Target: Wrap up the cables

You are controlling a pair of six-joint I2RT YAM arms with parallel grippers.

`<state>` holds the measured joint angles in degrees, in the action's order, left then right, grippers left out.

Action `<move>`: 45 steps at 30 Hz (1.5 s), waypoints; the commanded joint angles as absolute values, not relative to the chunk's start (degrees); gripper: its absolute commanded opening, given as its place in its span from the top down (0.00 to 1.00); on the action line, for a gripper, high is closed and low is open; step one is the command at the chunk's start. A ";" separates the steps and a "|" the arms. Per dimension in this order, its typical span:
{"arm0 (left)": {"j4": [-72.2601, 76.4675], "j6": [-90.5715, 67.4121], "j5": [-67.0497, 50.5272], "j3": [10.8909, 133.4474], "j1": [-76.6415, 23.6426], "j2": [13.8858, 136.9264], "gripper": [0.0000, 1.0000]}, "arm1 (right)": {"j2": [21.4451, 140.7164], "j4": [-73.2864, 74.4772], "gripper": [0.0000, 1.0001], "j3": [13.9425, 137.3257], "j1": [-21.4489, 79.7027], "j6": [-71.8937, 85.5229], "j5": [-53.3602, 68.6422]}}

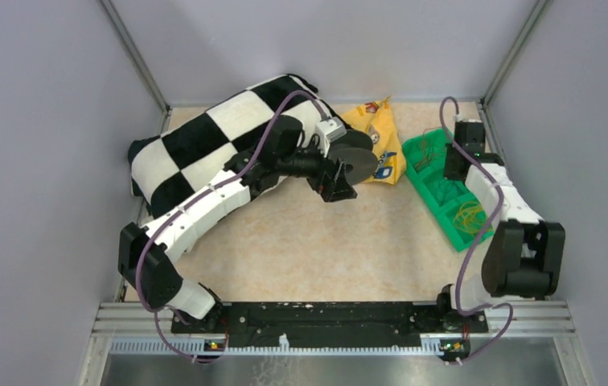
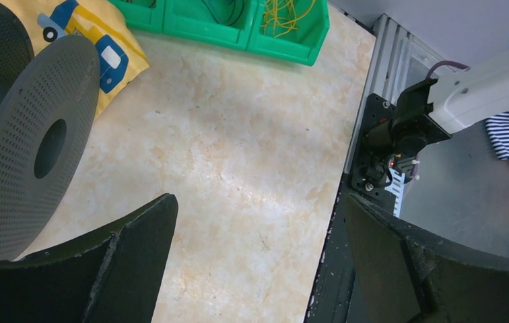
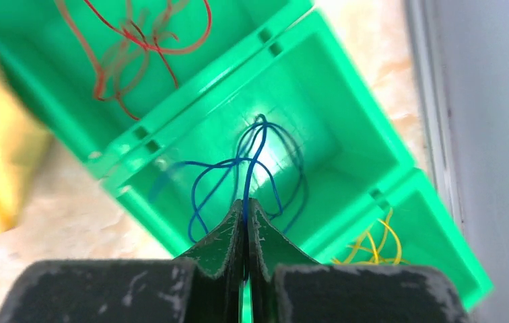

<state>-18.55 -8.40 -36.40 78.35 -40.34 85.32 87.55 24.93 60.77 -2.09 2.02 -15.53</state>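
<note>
The cables lie in a green three-part bin [image 3: 209, 79]: red ones [image 3: 137, 40] in one end compartment, blue ones [image 3: 198, 185] in the middle, yellow ones [image 3: 373, 245] in the other end. My right gripper [image 3: 246, 202] hangs over the middle compartment, shut on one blue cable strand that runs up from between its fingertips. In the top view that gripper [image 1: 455, 166] is over the bin [image 1: 445, 211] at the right. The dark grey perforated spool [image 2: 29, 141] stands on edge beside my left gripper [image 2: 258, 202], which is open and holds nothing. From above, spool [image 1: 357, 161] and left gripper [image 1: 338, 190] sit mid-table.
A yellow printed bag [image 1: 377, 133] lies behind the spool, partly under it. A black-and-white checkered cloth [image 1: 204, 137] covers the back left corner. Grey walls close in the table on three sides. The arm mounts' black rail [image 1: 325, 314] runs along the near edge.
</note>
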 commanded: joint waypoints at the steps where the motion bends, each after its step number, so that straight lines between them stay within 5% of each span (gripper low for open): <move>1: -23.90 -5.16 -33.76 83.44 -38.16 86.58 0.01 | 73.92 31.42 1.00 68.36 -1.64 8.66 -13.22; 12: -21.19 -14.62 -35.34 87.44 -32.29 89.85 0.01 | 61.76 41.91 1.00 87.89 -1.69 6.81 4.24; 24: -11.46 -17.93 -44.87 90.82 -31.53 88.40 0.01 | 60.31 27.64 1.00 84.13 -1.66 11.25 47.50; 29: -15.61 -18.79 -52.57 97.22 -30.94 90.06 0.01 | 60.51 20.30 1.00 80.95 -1.66 21.15 47.32; 36: 0.08 -31.93 -51.17 92.43 -31.06 87.07 0.01 | 59.99 14.21 1.00 74.92 0.52 40.80 32.68; 45: 10.01 -48.28 -46.45 91.33 -34.88 92.92 0.10 | 61.17 11.59 1.00 73.91 7.56 42.68 28.66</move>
<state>4.25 -41.65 -48.69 90.72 -32.84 90.70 61.30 17.89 74.54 6.11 38.79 30.09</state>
